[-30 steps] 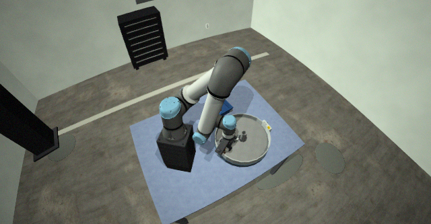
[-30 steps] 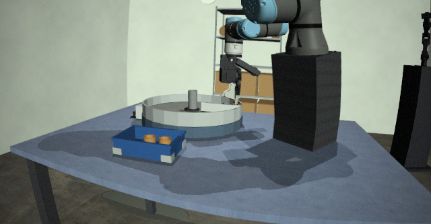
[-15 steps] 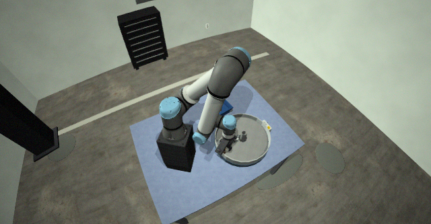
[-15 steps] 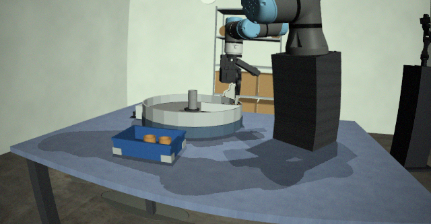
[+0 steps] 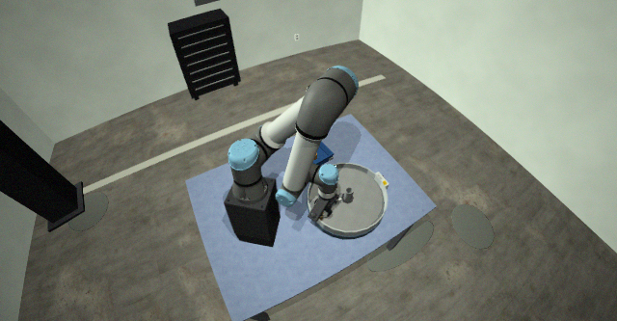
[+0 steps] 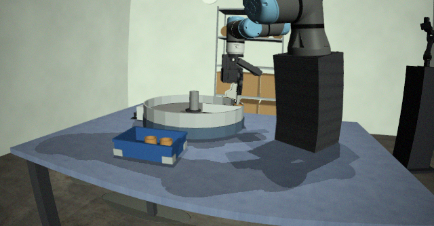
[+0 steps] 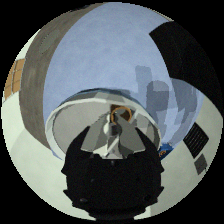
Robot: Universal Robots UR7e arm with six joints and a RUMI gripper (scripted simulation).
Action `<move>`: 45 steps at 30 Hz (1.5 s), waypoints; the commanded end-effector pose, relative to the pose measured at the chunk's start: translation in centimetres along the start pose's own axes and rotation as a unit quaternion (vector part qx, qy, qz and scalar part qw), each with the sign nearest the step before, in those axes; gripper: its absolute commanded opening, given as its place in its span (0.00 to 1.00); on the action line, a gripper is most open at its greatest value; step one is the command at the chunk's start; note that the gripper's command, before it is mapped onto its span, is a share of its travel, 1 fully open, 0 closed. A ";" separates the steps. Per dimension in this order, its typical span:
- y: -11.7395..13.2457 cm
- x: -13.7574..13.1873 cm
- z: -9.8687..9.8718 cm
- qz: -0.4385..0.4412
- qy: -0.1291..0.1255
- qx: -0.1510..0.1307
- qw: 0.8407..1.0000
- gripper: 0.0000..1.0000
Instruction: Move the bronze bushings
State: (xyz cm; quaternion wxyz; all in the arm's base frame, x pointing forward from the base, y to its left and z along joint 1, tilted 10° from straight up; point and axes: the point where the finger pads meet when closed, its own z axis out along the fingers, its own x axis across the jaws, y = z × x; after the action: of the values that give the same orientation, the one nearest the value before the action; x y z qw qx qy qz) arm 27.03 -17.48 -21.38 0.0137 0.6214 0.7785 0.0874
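Note:
The gripper [image 6: 237, 103] [image 7: 114, 120] is shut, low at the turntable's side nearest the robot base. A bronze bushing [image 6: 239, 104] [image 7: 130, 116] shows as a ring right at the fingertips, its near wall seemingly pinched between them. It is about level with the turntable's rim; how far it is off the surface is hard to tell. The round turntable [image 5: 383, 200] [image 6: 176, 120] has a pale rim and a grey centre post. A small grey piece [image 6: 229, 101] by the fingers may be a steel bushing. The blue crate [image 5: 326, 152] [image 6: 142, 152] holds two bronze bushings [image 6: 150, 140] [image 6: 166, 141].
The grey post [image 5: 348, 195] [image 6: 194, 100] stands up from the turntable's middle. The robot's black pedestal [image 5: 253, 220] [image 6: 296, 100] stands beside the turntable. A small white box with a yellow button [image 5: 385, 182] sits at the turntable's outer side. The crate lies close to the rim.

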 end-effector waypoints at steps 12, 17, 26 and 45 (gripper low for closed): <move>0.0 0.0 -2.4 0.000 0.000 0.000 1.000 0.00; 0.0 0.0 -3.8 0.000 0.000 0.000 1.000 0.00; 0.0 0.0 -5.8 0.000 0.000 0.000 1.000 0.00; 0.0 0.0 -9.9 0.000 0.000 0.000 1.000 0.00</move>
State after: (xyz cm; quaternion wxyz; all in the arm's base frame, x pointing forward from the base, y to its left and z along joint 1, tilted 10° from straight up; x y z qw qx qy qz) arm 25.87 -18.53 -12.65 0.0151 0.6216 0.7784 0.0867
